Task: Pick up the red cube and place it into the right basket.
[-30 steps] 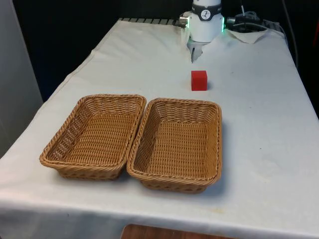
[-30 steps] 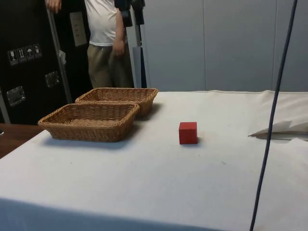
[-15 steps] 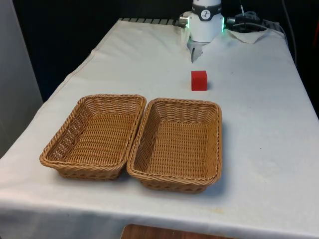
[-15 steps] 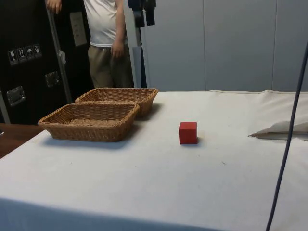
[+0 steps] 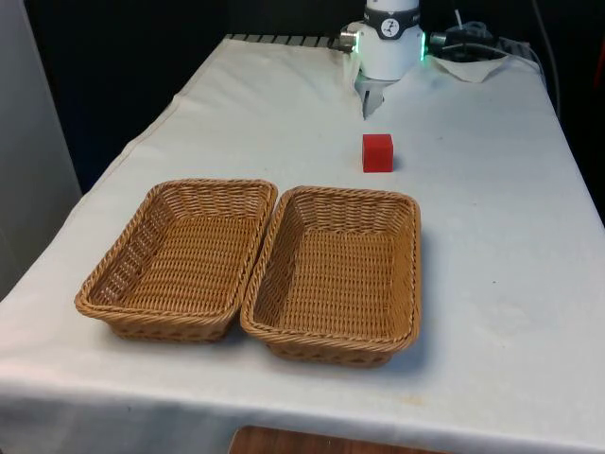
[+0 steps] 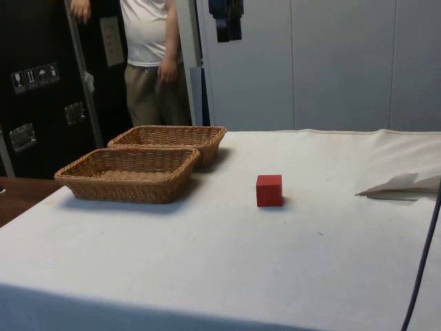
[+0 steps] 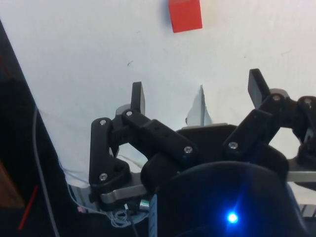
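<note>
I can read no writing on anything here. My claw (image 7: 197, 96) hangs high above the cloth, fingers (image 7: 138, 98) spread wide, pinching nothing. The right basket (image 5: 333, 274) holds nothing; the left basket (image 5: 180, 255) touches its side, holding nothing too. Beyond the right basket, near its far rim, the red cube (image 5: 377, 152) sits alone on the white cloth (image 5: 492, 236). A person (image 6: 151, 62) stands behind the baskets.

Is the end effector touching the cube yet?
Apart. In the wrist view the end effector has bare cloth between its open fingers and the cube; the side view shows it high above the table.
</note>
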You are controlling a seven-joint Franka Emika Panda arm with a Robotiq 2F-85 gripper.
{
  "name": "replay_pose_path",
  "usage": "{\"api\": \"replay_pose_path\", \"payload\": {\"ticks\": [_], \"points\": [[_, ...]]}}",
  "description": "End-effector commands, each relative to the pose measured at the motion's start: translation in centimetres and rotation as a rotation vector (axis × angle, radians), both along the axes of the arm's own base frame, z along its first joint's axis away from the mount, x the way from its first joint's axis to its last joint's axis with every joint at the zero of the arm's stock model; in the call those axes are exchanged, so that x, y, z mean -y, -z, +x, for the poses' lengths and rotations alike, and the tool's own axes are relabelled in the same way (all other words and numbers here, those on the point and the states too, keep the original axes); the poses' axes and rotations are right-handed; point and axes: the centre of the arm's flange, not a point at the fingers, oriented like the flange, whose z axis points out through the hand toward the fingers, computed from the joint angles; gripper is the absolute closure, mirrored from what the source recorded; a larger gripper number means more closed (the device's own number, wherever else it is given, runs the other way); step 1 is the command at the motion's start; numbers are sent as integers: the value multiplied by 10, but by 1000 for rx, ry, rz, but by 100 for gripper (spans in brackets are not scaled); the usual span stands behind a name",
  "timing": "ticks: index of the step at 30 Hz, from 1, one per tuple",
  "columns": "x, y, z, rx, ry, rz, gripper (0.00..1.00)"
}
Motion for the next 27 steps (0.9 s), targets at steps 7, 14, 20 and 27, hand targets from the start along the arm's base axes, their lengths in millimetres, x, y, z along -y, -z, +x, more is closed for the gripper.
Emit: {"api": "replay_pose_path", "payload": {"ticks": [7, 14, 20, 27], "points": [[1, 14, -15, 3, -7, 9, 0], [-1, 42, -27, 13, -21, 15, 0], [-6, 59, -29, 26, -24, 21, 0], [-6, 77, -30, 16, -25, 22, 0]]}}
